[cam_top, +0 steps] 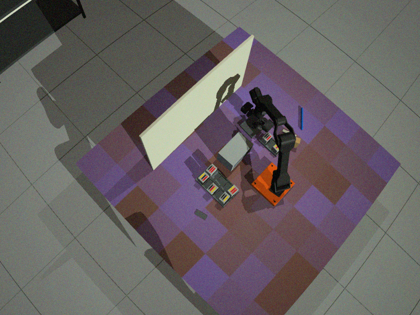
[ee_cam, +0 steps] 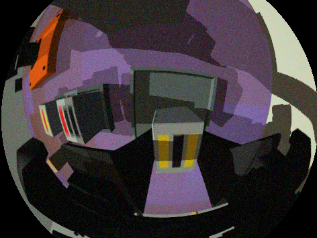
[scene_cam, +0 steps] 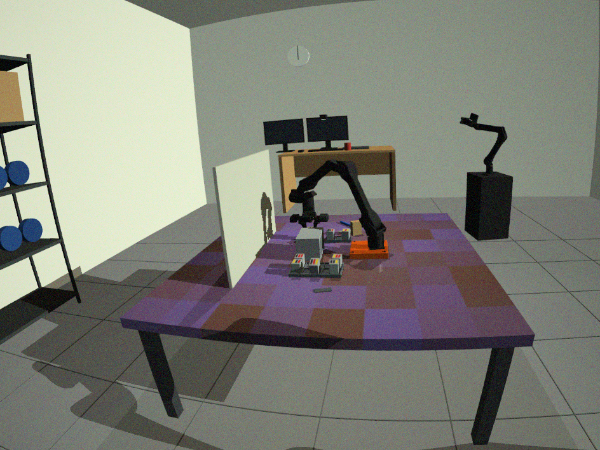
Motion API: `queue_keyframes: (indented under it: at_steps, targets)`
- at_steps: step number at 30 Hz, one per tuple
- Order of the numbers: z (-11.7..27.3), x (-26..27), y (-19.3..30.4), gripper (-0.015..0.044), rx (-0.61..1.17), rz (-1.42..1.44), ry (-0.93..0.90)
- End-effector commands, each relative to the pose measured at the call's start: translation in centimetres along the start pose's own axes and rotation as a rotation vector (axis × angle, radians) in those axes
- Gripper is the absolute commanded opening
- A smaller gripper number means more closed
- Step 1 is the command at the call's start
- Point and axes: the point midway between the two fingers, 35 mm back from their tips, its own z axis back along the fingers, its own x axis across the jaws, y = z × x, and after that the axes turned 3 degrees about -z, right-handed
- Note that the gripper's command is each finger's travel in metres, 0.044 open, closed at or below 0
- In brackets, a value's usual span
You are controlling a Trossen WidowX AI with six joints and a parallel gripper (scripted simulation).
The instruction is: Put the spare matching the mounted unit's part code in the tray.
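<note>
My gripper [ee_cam: 172, 130] [cam_top: 255, 122] [scene_cam: 310, 222] is shut on a small grey spare [ee_cam: 176, 143] whose label shows yellow, black and yellow stripes. It holds the spare just above the dark grey tray [ee_cam: 140, 95] [cam_top: 243, 128], which lies beyond the fingertips in the wrist view. The mounted unit [cam_top: 233, 152] [scene_cam: 309, 241] is a plain grey box between the tray and the front rack. A front rack [cam_top: 217, 184] [scene_cam: 316, 266] carries several striped spares. A second holder [cam_top: 270, 142] [scene_cam: 337, 234] [ee_cam: 67, 117] next to the tray carries spares with red and yellow stripes.
A tall white board [cam_top: 199, 105] [scene_cam: 245, 213] stands on edge left of the tray. The arm's orange base [cam_top: 264, 179] [scene_cam: 369, 249] is bolted nearby. A blue pen [cam_top: 301, 118], a tan block [cam_top: 297, 141] and a small dark piece [cam_top: 200, 213] [scene_cam: 321, 290] lie on the table.
</note>
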Motion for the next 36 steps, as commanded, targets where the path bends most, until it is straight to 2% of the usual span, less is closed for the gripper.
queue_keyframes:
  at_steps: [1, 14, 22, 36]
  targets:
    - [0.0, 0.0, 0.0, 0.0105, 0.0, 0.0, 0.001]
    - [0.3, -0.1, 0.0, 0.044, 0.0, 0.0, 0.001]
    - [10.5, 0.0, -0.1, 0.044, -0.006, 0.004, -0.001]
    - [10.7, -0.1, 0.1, 0.044, 0.01, 0.0, 0.019]
